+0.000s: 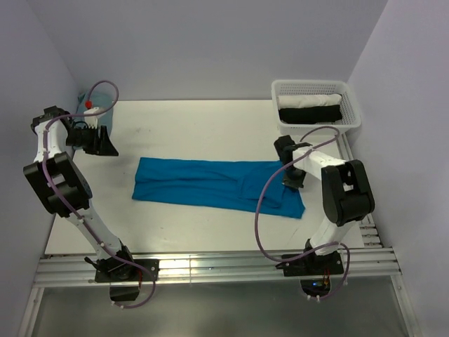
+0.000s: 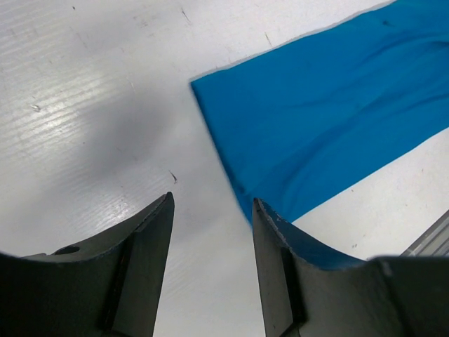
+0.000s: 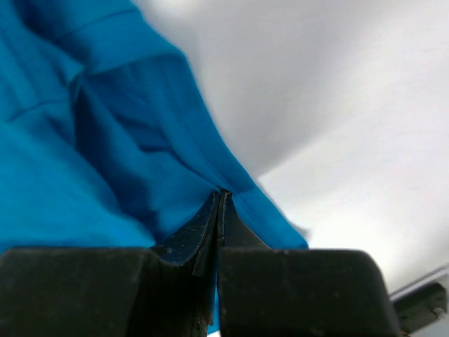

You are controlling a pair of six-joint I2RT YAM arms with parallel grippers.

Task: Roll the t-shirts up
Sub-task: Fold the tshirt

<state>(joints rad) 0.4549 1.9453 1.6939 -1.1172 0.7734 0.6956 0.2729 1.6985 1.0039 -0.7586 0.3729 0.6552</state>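
The t-shirt point(image 1: 217, 186) is lying folded into a long blue band across the middle of the white table point(image 1: 196, 126), running from left to right, with its right end wider and more rumpled. The right gripper point(image 1: 291, 179) is reaching down at that right end, on the short edge of the cloth. In the right wrist view its fingers point(image 3: 196, 235) are pressing flat against each other with no gap showing, and the right gripper's point(image 3: 221, 193) tips are biting into a fold of the t-shirt point(image 3: 84, 140), so that blue fabric is spreading out to the left of the tips and trailing down past them on the right. The left gripper point(image 1: 98, 144) is waiting beside the table's left edge, near the shirt's left end but apart from it. In the left wrist view the left gripper point(image 2: 212, 203) is holding its fingers point(image 2: 151, 239) spread, with only bare table between them; the t-shirt point(image 2: 330, 119) is lying ahead and off to the right, its short end edge slanting down toward the right-hand finger, which is hiding the near corner of the cloth. A white mesh basket point(image 1: 354, 112) is sitting at the far right corner of the table, carrying a black roll and a white roll.
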